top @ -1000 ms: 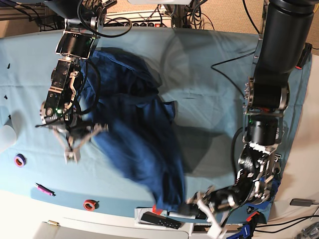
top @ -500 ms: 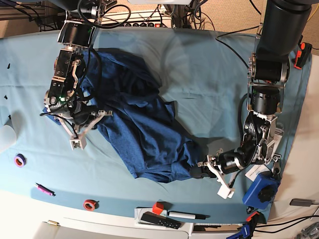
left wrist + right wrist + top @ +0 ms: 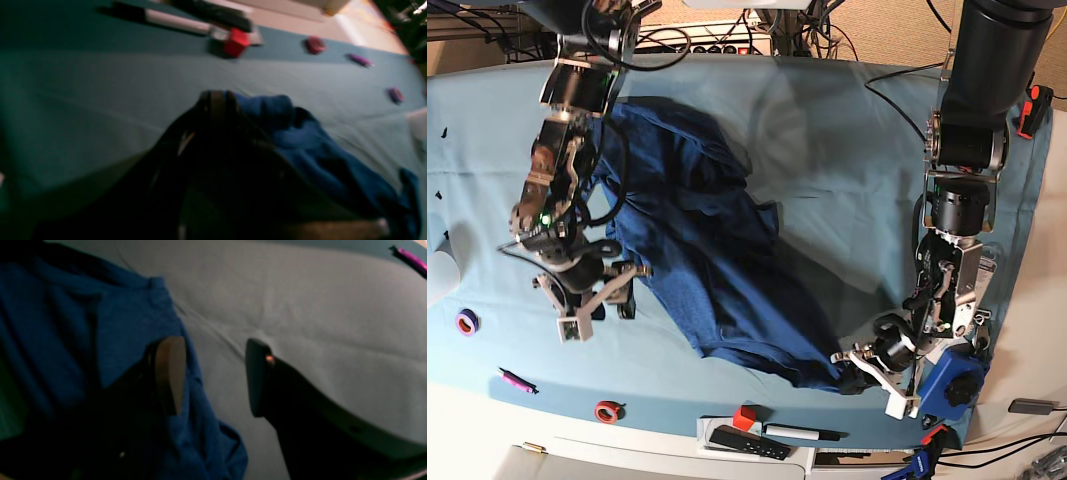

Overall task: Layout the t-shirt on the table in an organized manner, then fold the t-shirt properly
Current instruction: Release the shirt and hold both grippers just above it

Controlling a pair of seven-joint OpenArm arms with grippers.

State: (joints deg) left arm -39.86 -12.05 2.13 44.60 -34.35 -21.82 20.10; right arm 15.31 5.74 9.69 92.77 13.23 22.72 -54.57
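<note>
The dark navy t-shirt (image 3: 697, 240) lies crumpled on the teal table (image 3: 847, 180), stretched from the back left toward the front right. My left gripper (image 3: 852, 378) is shut on the shirt's front right corner; in the left wrist view its dark closed tip (image 3: 217, 100) has blue cloth (image 3: 317, 156) bunched against it. My right gripper (image 3: 602, 305) stands open at the shirt's left edge. In the right wrist view its jaws (image 3: 213, 376) are apart over bare table cloth, one finger (image 3: 170, 373) held above the t-shirt (image 3: 83, 323).
Along the front edge lie a red cube (image 3: 744, 417), a black remote (image 3: 747, 441), a marker (image 3: 802, 433), a red tape roll (image 3: 607, 410), a pink pen (image 3: 515, 380) and a purple roll (image 3: 467, 322). A blue part (image 3: 952, 385) sits by the left arm.
My right gripper has opened and let go of the shirt's left edge, dropping slightly toward the front. My left gripper has dragged the shirt's corner out to the right, spreading the cloth.
</note>
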